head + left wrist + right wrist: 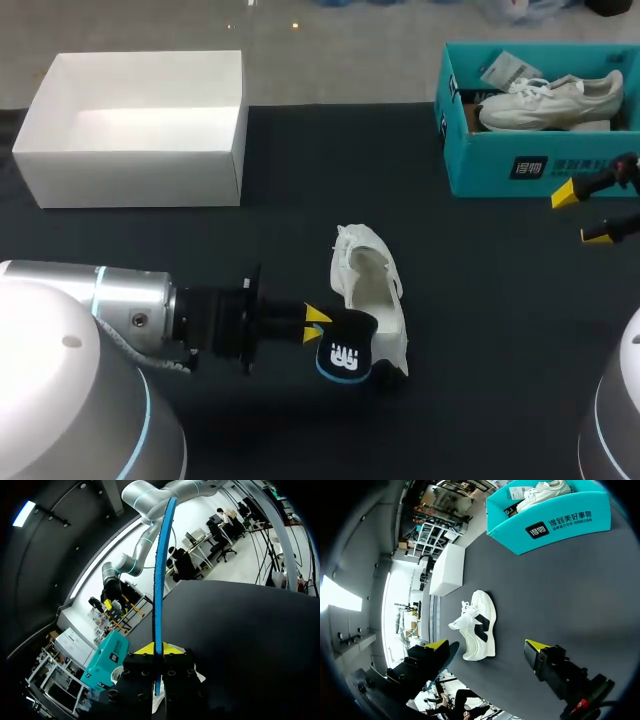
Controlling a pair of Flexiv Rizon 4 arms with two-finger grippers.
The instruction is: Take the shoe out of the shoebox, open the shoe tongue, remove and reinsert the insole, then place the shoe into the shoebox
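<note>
Left wrist view shows left tool (159,651) clamping the insole (160,580) edge-on; right tool (486,647) gapes.

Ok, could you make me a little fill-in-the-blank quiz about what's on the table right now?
The left gripper is shut on the blue-edged ____.
One white shoe lies on the black table; a second shoe sits inside the ____ shoebox.
The right gripper has its fingers ____, holding nothing.
Missing words: insole; teal; open.
</note>
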